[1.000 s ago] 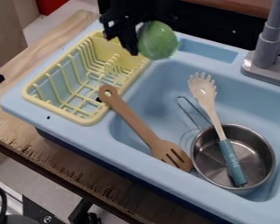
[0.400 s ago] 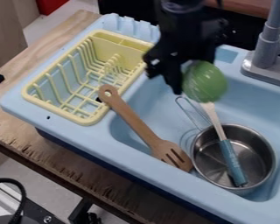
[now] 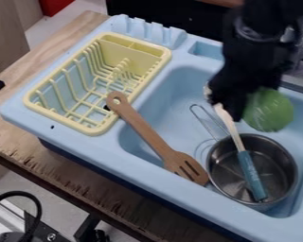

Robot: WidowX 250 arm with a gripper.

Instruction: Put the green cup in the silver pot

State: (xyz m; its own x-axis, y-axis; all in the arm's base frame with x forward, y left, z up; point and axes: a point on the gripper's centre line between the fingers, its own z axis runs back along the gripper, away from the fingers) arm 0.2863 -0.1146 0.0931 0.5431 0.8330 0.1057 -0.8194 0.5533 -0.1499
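Blue sink (image 3: 75, 138) on a worn wooden counter (image 3: 27, 153); over its basin hangs the green cup (image 3: 271, 109), clamped in the black gripper (image 3: 247, 103), near the silver pot (image 3: 280, 153), where a teal-handled server (image 3: 249, 171) leans; beside that, a wooden spatula (image 3: 147, 133), then a yellow rack (image 3: 94, 131)

Cup (image 3: 268, 109) green, paler streaks. Hand (image 3: 245, 106) black. Pot (image 3: 279, 163) silver, darker gray inside. Pasta server (image 3: 232, 130) cream, teal handle. Slotted spatula (image 3: 143, 126) brown. Dish rack (image 3: 35, 105) pale yellow. Sink (image 3: 72, 142) light blue. Faucet (image 3: 299, 78) gray. Counter (image 3: 29, 60) tan, wood-grained, darker brown patches along its near edge.
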